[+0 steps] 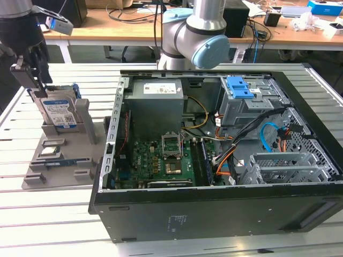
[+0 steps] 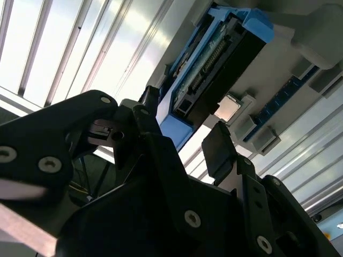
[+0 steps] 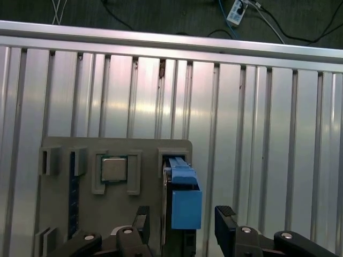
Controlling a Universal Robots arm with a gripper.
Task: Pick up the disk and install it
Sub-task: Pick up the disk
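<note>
Pickup is starting: the gripper (image 3: pixel 184 225), jaws apart (nothing clamped), is hovering over the upright disk (image 3: pixel 186 198) in its holder (image 3: pixel 64 147), calling for a square descent.

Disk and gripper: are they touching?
Apart. In the first wrist view the open jaws of the gripper flank the disk, with a clear gap showing on each side.
</note>
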